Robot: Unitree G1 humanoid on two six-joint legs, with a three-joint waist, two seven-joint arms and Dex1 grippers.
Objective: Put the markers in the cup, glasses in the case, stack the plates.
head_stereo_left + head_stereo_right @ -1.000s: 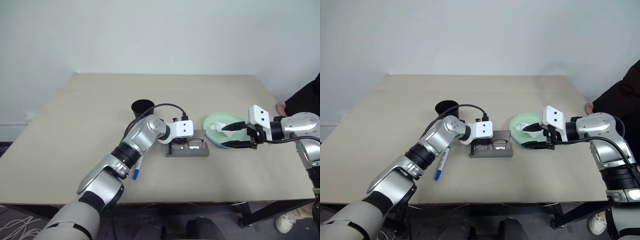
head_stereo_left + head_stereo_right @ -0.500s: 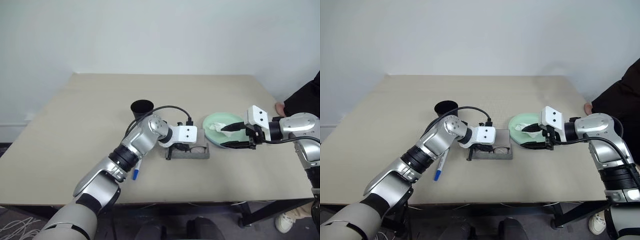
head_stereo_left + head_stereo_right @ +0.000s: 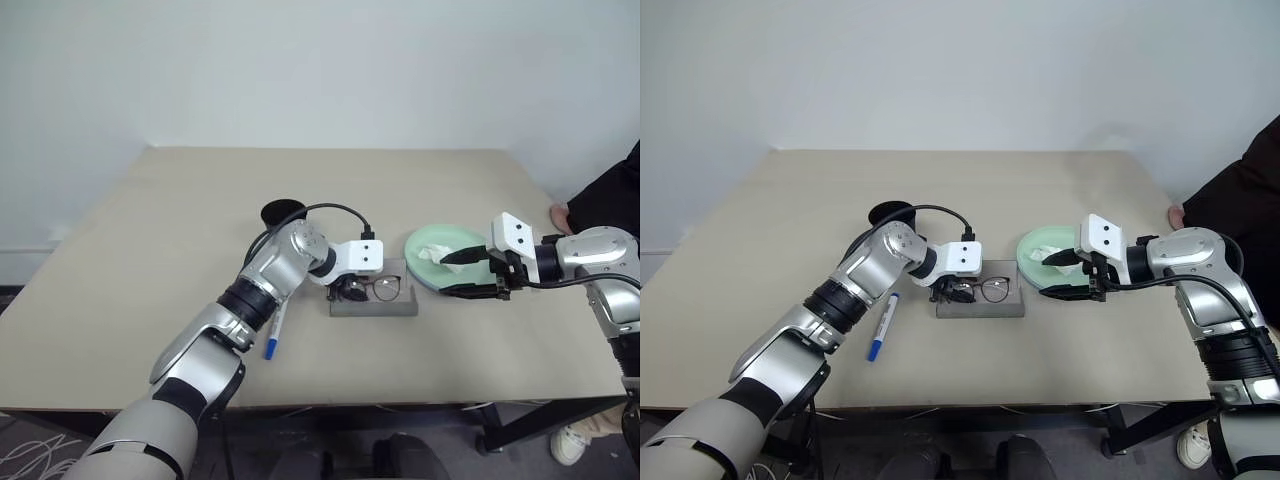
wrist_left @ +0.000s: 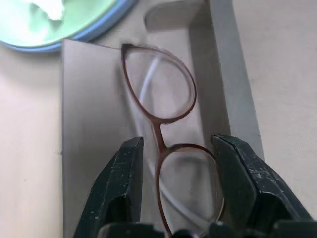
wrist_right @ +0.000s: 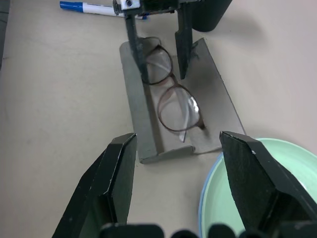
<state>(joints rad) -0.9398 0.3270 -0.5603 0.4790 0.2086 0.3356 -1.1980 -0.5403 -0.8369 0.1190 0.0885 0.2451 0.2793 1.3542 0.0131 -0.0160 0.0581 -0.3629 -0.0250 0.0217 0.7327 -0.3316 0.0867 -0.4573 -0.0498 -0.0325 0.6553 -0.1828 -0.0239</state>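
The glasses [image 4: 158, 131] lie flat inside the grey case [image 3: 400, 306] at the table's middle. My left gripper [image 4: 178, 144] is open, its fingers standing on either side of one lens without touching it. To the right, the mint green plate [image 3: 455, 243] rests on the light blue plate [image 5: 205, 198]. My right gripper [image 3: 450, 275] hangs open at their near left rim. A blue-capped marker [image 3: 880, 330] lies left of the case, and the black cup [image 3: 283, 212] stands behind my left arm.
A crumpled white tissue [image 3: 432, 255] sits on the green plate. A person's dark sleeve [image 3: 610, 200] and hand [image 3: 560, 215] are at the table's right edge. A black cable loops over my left wrist.
My left gripper has opened and let go of the glasses, which now lie in the case, and it has drawn back slightly. The right arm has not moved.
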